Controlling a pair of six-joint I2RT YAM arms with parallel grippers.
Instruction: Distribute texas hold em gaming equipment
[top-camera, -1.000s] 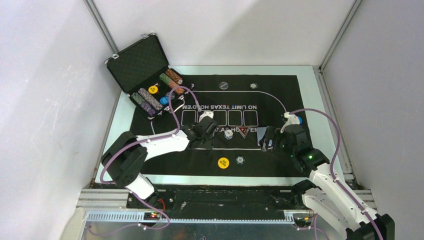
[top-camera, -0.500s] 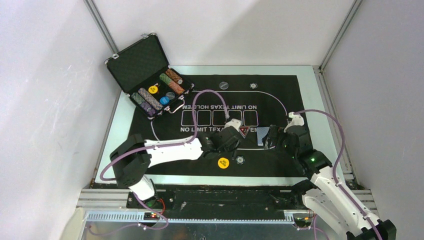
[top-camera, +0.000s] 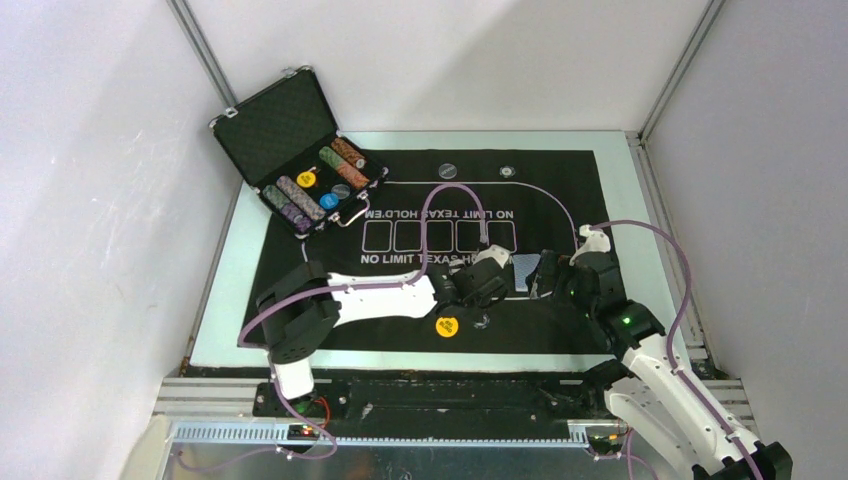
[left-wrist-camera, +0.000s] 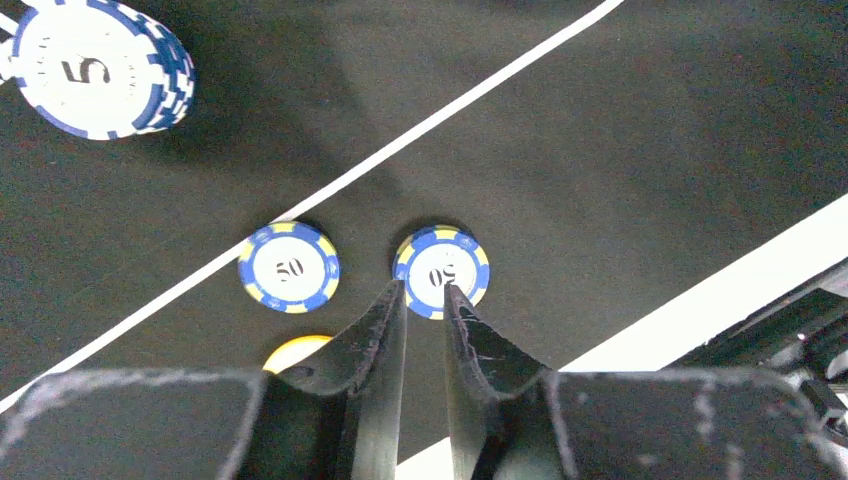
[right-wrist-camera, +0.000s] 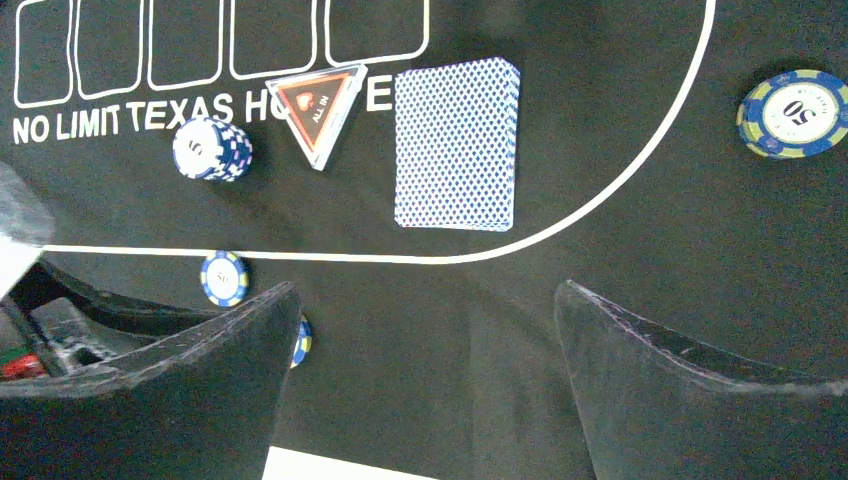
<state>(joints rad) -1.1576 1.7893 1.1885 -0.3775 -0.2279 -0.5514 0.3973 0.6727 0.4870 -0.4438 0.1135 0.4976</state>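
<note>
In the left wrist view two blue-and-yellow 50 chips (left-wrist-camera: 289, 267) (left-wrist-camera: 441, 270) lie flat on the mat. My left gripper (left-wrist-camera: 425, 290) hovers over the near edge of the second chip, its fingers a narrow gap apart and holding nothing. A stack of blue-white 5 chips (left-wrist-camera: 95, 65) and the yellow disc (left-wrist-camera: 295, 350) lie nearby. My right gripper (right-wrist-camera: 428, 290) is wide open and empty above bare mat. Ahead of it lie the blue-backed card deck (right-wrist-camera: 457, 145), the red-black triangle marker (right-wrist-camera: 320, 110) and another 50 chip (right-wrist-camera: 797, 112). In the top view the two grippers (top-camera: 495, 290) (top-camera: 548, 275) sit close together.
The open black case (top-camera: 300, 170) with rows of chips and discs stands at the back left. Two single chips (top-camera: 447, 171) (top-camera: 508, 171) lie at the mat's far edge. The black mat (top-camera: 600, 200) covers most of the table. My left arm spans the mat's front middle.
My left arm has swept right from the mat's middle to the front chips, beside my right gripper. The right gripper has barely moved.
</note>
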